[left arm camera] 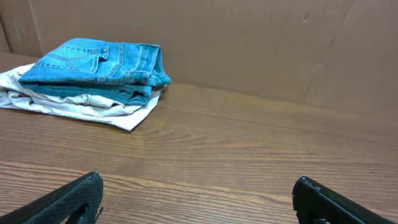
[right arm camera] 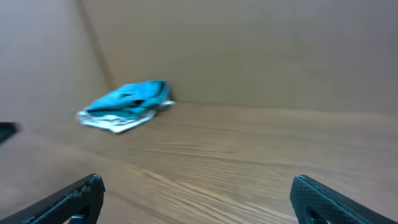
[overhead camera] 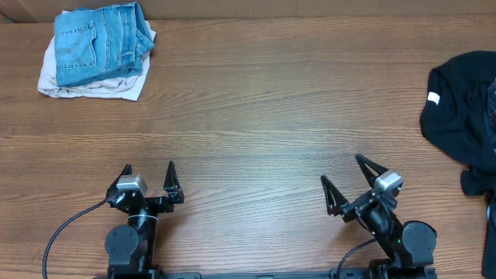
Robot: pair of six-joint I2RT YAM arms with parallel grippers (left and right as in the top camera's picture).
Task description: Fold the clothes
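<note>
Overhead view: black jersey [overhead camera: 463, 108] lies crumpled at the right edge of the table [overhead camera: 263, 116], partly out of frame, with a white tag showing. Left gripper [overhead camera: 149, 169] and right gripper [overhead camera: 341, 170] sit at the near edge, both spread wide and empty, well apart from the jersey. Folded blue jeans [overhead camera: 101, 43] on a white cloth [overhead camera: 116, 89] lie in the far left corner.

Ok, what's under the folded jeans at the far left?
A white garment, edges sticking out past the jeans. Its middle is covered; anything else underneath is hidden.
</note>
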